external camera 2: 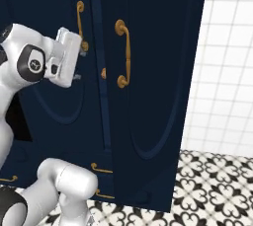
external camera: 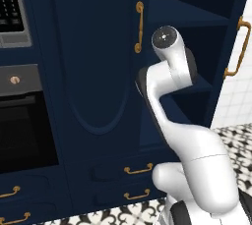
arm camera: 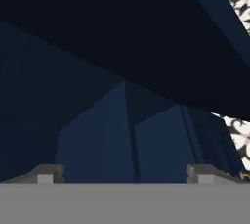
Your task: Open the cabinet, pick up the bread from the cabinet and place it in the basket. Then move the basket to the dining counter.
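Note:
The tall navy cabinet (external camera: 93, 62) has its left arched door shut and its right door (external camera 2: 153, 72) swung wide open, with the brass handle (external camera 2: 123, 55) facing out. Navy shelves (external camera: 189, 15) show inside. My white arm (external camera: 170, 67) reaches into the open right half. In the hand view my gripper (arm camera: 125, 174) is open, its fingertips (arm camera: 46, 174) wide apart with nothing between them, facing a dark navy inner corner under a shelf. A bit of the bread shows beside the open door's edge; the basket and the dining counter are out of view.
Left of the cabinet stand a black oven (external camera: 19, 130) and a microwave (external camera: 10, 3). Low navy drawers (external camera: 138, 170) with brass pulls sit under the cabinet. The open door juts out over patterned floor tiles (external camera 2: 212, 185) beside a white tiled wall (external camera 2: 227, 72).

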Robot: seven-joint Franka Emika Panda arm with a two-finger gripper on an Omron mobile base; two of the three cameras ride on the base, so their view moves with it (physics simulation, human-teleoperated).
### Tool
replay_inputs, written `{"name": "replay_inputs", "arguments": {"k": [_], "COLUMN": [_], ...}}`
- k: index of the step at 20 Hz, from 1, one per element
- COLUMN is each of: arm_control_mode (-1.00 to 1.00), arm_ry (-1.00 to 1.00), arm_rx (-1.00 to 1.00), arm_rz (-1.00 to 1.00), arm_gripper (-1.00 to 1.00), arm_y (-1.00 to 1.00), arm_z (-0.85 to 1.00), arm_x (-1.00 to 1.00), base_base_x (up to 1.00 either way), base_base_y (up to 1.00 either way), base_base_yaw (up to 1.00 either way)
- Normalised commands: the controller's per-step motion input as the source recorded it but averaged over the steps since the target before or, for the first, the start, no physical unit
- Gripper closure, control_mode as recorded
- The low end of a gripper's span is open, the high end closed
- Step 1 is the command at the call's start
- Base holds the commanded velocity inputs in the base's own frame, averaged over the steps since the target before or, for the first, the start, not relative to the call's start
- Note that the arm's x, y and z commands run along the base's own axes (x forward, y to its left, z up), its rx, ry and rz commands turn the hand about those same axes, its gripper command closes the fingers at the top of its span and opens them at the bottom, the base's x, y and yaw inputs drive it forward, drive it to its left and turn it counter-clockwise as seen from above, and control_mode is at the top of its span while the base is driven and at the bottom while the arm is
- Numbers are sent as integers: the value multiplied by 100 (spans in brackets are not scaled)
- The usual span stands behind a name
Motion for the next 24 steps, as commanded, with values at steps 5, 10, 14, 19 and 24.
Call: {"name": "replay_inputs", "arguments": {"k": [5,10,14,19,24], "arm_control_mode": [-100,-100,-100,-100,-100], "arm_ry": [-17,-11,-12,-12,-13], "arm_rx": [37,23,9,6,5], "arm_rz": [-9,-18,-25,-29,-31], "arm_gripper": [-100,-100,-100,-100,-100], "arm_y": [-21,-15,-15,-20,0], "arm_z": [-10,-12,0,-12,-23], "arm_x": [39,66,11,0,4], "base_base_x": [0,0,0,0,0], "base_base_y": [0,0,0,0,0], "base_base_yaw": [0,0,0,0,0]}}
